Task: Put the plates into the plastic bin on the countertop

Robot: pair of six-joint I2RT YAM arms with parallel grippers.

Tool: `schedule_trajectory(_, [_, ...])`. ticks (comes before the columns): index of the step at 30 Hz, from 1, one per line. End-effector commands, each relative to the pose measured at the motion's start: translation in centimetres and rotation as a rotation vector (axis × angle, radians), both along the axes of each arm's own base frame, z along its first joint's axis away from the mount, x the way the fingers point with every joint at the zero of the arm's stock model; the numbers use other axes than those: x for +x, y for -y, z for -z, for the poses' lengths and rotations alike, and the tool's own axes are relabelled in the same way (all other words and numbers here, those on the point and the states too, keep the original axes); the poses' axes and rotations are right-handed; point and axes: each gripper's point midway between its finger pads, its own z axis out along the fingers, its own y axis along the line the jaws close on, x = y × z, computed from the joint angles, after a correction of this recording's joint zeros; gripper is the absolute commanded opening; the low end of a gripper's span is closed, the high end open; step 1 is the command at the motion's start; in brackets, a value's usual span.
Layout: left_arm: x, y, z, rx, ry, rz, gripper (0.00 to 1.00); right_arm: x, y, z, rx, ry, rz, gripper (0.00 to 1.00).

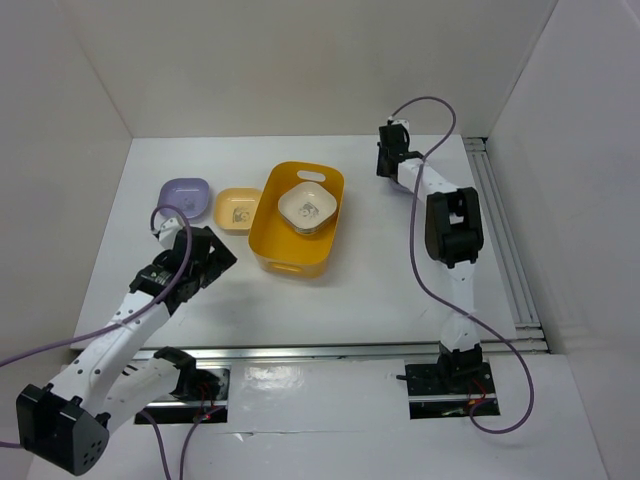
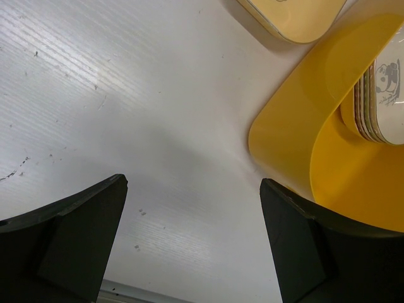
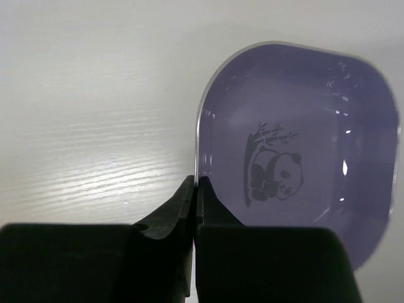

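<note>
White countertop (image 1: 360, 290) is spread across the whole scene. Near its middle the yellow-orange plastic bin (image 1: 283, 250) is set, with one handle slot (image 1: 311, 176) seen in its far rim. A stack of plates (image 1: 306, 208) is lodged inside it toward the far end. A cream dish with a small print lies on top, and the edges of several more are seen beneath it in the left wrist view.

Just beside the bin's left wall a yellow-orange plate (image 1: 238, 209) is laid flat on the countertop. Just left of that is a lavender plate (image 1: 184, 192) — whether the two touch cannot be told.

The left gripper (image 2: 192, 186) is poised near the bin's near left corner. Its fingers are spread wide apart, with nothing between them and bare countertop below.

The right gripper (image 3: 196, 186) is placed at the far side of the countertop, a short way right of the bin. Its fingers are pressed together on the rim of a second lavender plate (image 3: 297, 164) with a panda print (image 3: 271, 165) in its centre — shown only in the right wrist view. Whether that plate rests on the surface or is lifted cannot be told.
</note>
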Motion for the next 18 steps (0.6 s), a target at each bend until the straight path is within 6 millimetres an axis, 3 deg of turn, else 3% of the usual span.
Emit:
schedule_trajectory(1, [0.5,-0.2,0.1,0.021,0.002,0.008,1.0,0.1,-0.3,-4.9,0.043,0.079,0.013,0.0])
schedule_trajectory(2, [0.5,-0.2,0.1,0.021,0.001,0.008,1.0,0.1,-0.1,-6.3,0.042,0.103,0.02,0.0])
schedule_trajectory(3, [0.5,-0.2,0.1,0.021,0.001,0.008,1.0,-0.1,-0.4,-9.4,0.038,0.157,0.027,0.0])
schedule_trajectory(5, [0.5,-0.2,0.6,0.024,-0.007,0.009,1.0,-0.9,-1.7,-12.6,0.042,0.206,0.015,0.0])
schedule_trajectory(6, [0.5,-0.2,0.6,0.024,-0.007,0.009,1.0,-1.5,-1.9,-16.0,0.046,0.264,0.021,0.0])
schedule_trajectory(9, [0.7,-0.1,0.7,0.024,-0.009,0.009,1.0,-3.1,-4.9,-20.6,0.072,0.346,-0.04,0.0])
schedule_trajectory(10, [0.9,-0.1,0.5,0.022,0.0,0.009,1.0,-4.4,-6.8,-22.8,0.094,0.38,-0.082,0.0])
schedule_trajectory(12, [0.7,-0.1,0.9,0.017,-0.007,0.001,1.0,-5.4,-9.1,-24.1,0.153,0.408,-0.135,0.0])
schedule_trajectory(13, [0.7,-0.1,1.1,0.017,-0.006,0.001,1.0,-6.6,-11.4,-25.4,0.214,0.424,-0.178,0.0])
schedule_trajectory(15, [0.6,-0.1,1.7,0.015,-0.022,-0.007,1.0,-7.8,-14.1,-25.5,0.276,0.433,-0.224,0.0])
schedule_trajectory(16, [0.8,0.0,1.5,0.005,-0.012,-0.014,1.0,-8.9,-15.5,-26.5,0.325,0.452,-0.244,0.0])
schedule_trajectory(18, [0.8,0.0,2.0,0.002,-0.021,-0.021,1.0,-11.1,-19.7,-27.7,0.386,0.489,-0.337,0.0])
